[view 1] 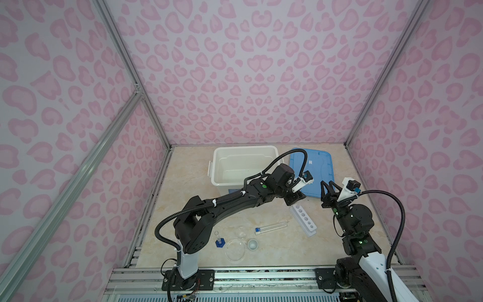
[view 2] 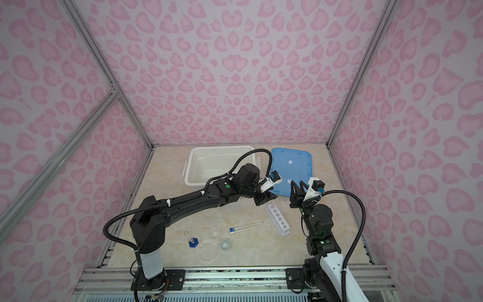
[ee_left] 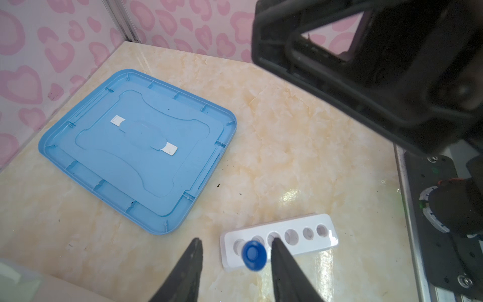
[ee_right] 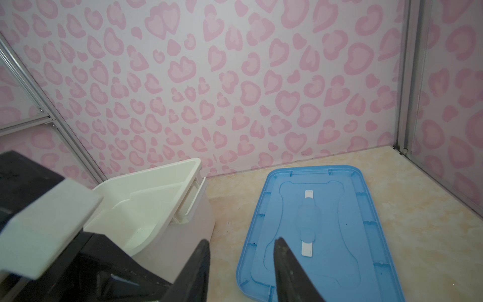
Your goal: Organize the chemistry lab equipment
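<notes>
The white six-hole rack [view 1: 304, 219] [view 2: 278, 218] [ee_left: 300, 249] lies right of the table's middle. A test tube with a blue cap [ee_left: 253, 255] stands in its end hole. My left gripper [ee_left: 236, 240] [view 1: 294, 201] hangs open over that end, the cap between its fingers with a gap on one side. Another blue-capped tube [view 1: 271, 226] [view 2: 245, 227] lies flat on the table. Near the front stand the blue-based cylinder [view 1: 219, 241], the clear round dish [view 1: 235, 249] and the small cup [view 1: 253, 244]. My right gripper [view 1: 328, 183] [ee_right: 242, 240] is open and empty above the lid's near edge.
A large white bin [view 1: 217, 167] [ee_right: 183, 235] stands open at the back. Its blue lid [view 1: 316, 167] [ee_left: 130, 170] [ee_right: 326, 235] lies upside down to the right of it. Pink patterned walls close in three sides.
</notes>
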{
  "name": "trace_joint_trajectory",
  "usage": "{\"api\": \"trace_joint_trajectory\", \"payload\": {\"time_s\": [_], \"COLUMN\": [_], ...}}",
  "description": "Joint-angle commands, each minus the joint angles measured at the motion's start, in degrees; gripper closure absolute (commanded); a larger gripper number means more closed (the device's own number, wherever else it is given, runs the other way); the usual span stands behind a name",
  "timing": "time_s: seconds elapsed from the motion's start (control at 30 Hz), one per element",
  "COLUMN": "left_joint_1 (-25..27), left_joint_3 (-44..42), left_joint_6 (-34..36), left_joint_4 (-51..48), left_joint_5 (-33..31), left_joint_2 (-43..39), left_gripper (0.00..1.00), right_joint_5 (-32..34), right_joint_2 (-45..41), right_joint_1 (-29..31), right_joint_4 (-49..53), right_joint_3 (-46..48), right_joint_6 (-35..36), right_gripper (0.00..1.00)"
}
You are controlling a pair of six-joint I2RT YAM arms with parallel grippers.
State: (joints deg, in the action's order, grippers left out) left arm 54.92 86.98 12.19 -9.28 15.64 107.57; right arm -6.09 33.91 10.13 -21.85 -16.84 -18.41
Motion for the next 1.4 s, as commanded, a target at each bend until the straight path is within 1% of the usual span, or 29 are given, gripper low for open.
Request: {"api": "trace_joint_trajectory", "payload": {"time_s": [0.0,0.17,0.27,0.37,0.43,0.53,0.7,0.8,0.83,0.87,0.93,1.0,1.2,1.37], "left_joint_1": [-0.07,-1.05,-3.29,-6.57,-8.80,-12.77,-20.01,-23.20,-23.97,-24.76,-25.87,-26.82,-28.69,-31.47], "left_joint_3": [-0.39,-1.58,-3.28,-6.63,-9.15,-14.63,-23.86,-29.78,-31.38,-32.94,-35.97,-38.99,-45.11,-48.48], "left_joint_6": [-0.03,-1.60,-4.12,-7.23,-8.91,-11.50,-15.33,-17.32,-18.01,-18.90,-20.35,-21.57,-23.46,-24.30], "left_joint_4": [1.86,3.05,4.61,7.31,8.88,11.85,16.55,19.69,19.82,21.99,23.24,24.65,25.62,26.04], "left_joint_5": [0.02,0.94,3.12,5.33,5.91,6.88,6.14,4.83,4.50,4.20,3.79,3.44,2.29,2.05], "left_joint_2": [-2.19,-5.32,-8.17,-12.43,-15.66,-21.49,-31.61,-37.30,-38.72,-40.13,-42.20,-43.89,-47.34,-50.84], "left_gripper": [0.54,0.54,0.53,0.52,0.52,0.52,0.51,0.51,0.51,0.51,0.51,0.51,0.52,0.52], "right_joint_5": [-0.85,-1.81,-2.82,-4.39,-4.33,-2.99,-1.62,2.03,2.62,2.81,0.66,-0.13,0.36,-0.35], "right_joint_2": [0.19,0.43,0.97,2.23,3.41,6.32,13.36,16.17,16.92,18.19,20.90,23.74,31.45,37.65], "right_joint_1": [0.05,0.10,0.49,2.10,4.35,9.66,20.47,27.20,28.57,29.67,30.45,31.51,35.04,36.36], "right_joint_4": [1.28,4.49,7.10,11.38,15.56,22.79,34.15,38.37,39.43,41.02,44.37,46.75,51.79,52.55], "right_joint_3": [-1.02,-3.44,-5.54,-9.05,-12.22,-18.07,-26.60,-28.91,-29.60,-30.79,-33.18,-34.70,-36.96,-37.63], "right_joint_6": [0.06,0.71,1.25,3.82,6.75,12.13,21.09,27.22,28.69,29.63,31.04,32.42,36.54,38.70], "right_gripper": [0.59,0.58,0.58,0.58,0.58,0.58,0.58,0.58,0.57,0.57,0.57,0.56,0.57,0.56]}}
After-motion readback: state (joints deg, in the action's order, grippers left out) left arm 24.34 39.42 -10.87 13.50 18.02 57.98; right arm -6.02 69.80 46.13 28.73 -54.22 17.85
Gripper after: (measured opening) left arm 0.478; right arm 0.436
